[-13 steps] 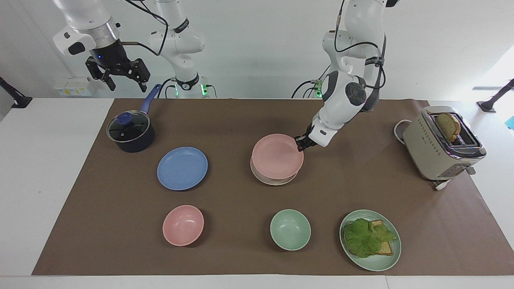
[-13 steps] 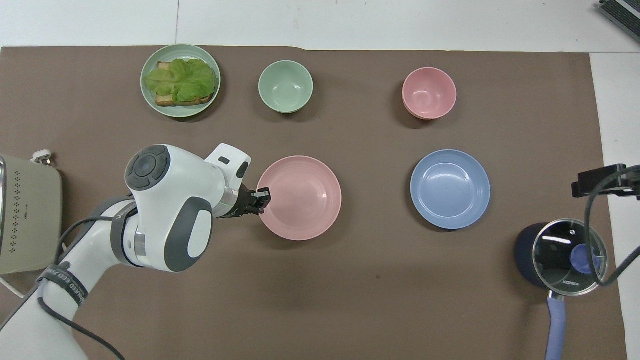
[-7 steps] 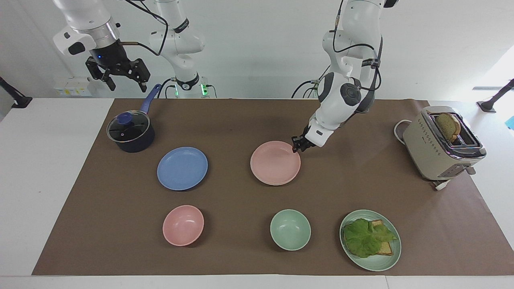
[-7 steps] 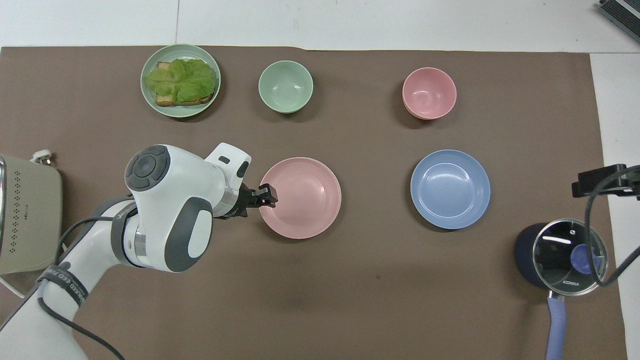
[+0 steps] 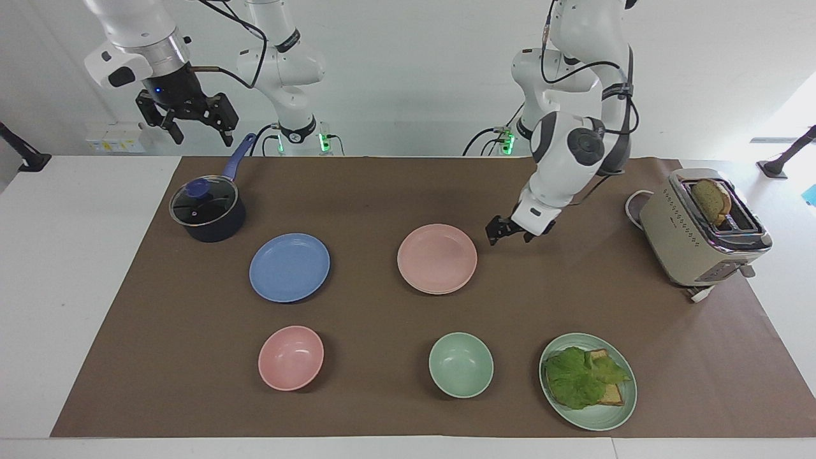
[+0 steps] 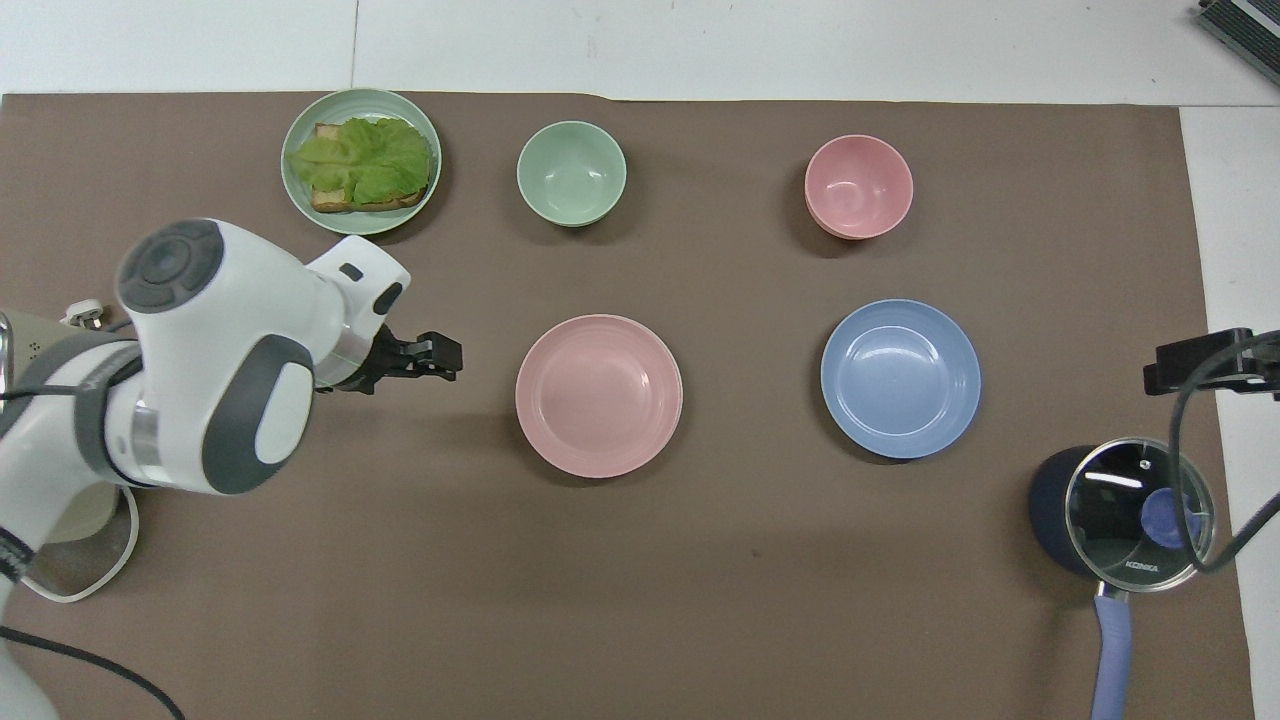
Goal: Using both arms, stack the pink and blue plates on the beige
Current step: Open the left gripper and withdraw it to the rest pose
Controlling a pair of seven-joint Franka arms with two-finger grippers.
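Note:
The pink plate [image 5: 437, 258] [image 6: 599, 395] lies flat at the middle of the brown mat. The beige plate is under it and covered from view. The blue plate [image 5: 289, 267] [image 6: 900, 378] rests alone beside them, toward the right arm's end. My left gripper [image 5: 508, 239] [image 6: 452, 358] hangs open and empty well above the mat, a short gap from the pink plate's rim on the left arm's side. My right gripper [image 5: 201, 135] waits open and empty, high above the pot.
A dark pot with a glass lid [image 5: 207, 210] stands near the right arm's base. A toaster holding bread [image 5: 704, 226] sits at the left arm's end. A pink bowl [image 5: 291, 357], a green bowl [image 5: 460, 364] and a green plate with lettuce toast [image 5: 588, 380] line the edge farthest from the robots.
My left gripper opened and let go of the pink plate, which settled flat onto the beige one. The gripper then drew back toward the left arm's end. The right arm stayed still.

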